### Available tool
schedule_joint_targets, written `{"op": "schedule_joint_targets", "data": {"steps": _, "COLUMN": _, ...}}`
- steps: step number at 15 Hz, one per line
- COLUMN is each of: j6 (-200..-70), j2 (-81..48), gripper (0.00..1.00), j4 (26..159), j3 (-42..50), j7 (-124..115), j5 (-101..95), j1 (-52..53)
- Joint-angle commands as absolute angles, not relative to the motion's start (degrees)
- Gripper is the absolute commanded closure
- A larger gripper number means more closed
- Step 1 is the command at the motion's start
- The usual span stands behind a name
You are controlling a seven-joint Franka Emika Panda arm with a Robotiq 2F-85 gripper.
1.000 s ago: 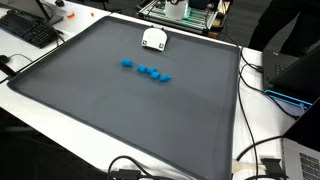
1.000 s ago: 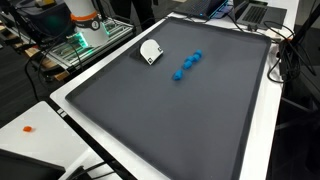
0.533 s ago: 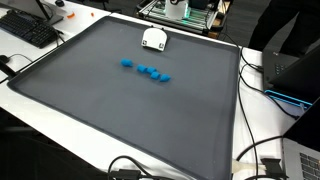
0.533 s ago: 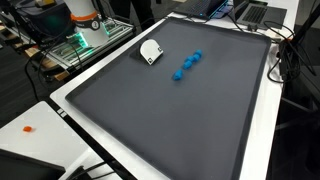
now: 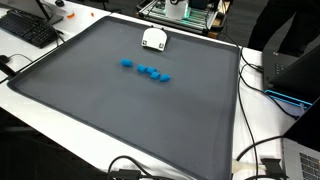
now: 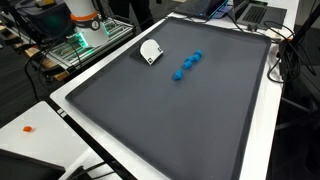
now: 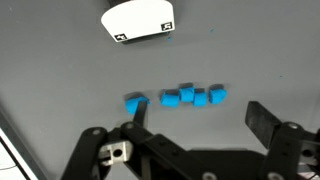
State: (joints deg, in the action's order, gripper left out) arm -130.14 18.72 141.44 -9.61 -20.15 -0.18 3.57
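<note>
Near to far, wrist view: gripper (image 7: pixel 195 115), fingers spread wide and empty, above a row of small blue cubes (image 7: pixel 190 96) on the dark grey mat (image 7: pixel 60 60). A white rounded marker-tagged block (image 7: pixel 140 18) lies at 12 o'clock. Nothing has shifted in the past second, and no grasp has begun.

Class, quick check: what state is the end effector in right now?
The end effector: open, holding nothing, with the blue blocks lying loose just beyond its fingers.
</note>
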Motion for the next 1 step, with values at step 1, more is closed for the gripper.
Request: {"op": "schedule_joint_targets", "data": {"steps": 1, "j6": -130.02, "j2": 18.72, "gripper": 0.00, "j4": 141.36, "j3": -9.55, "j7": -20.11, "j5": -0.18, "j1": 3.61}}
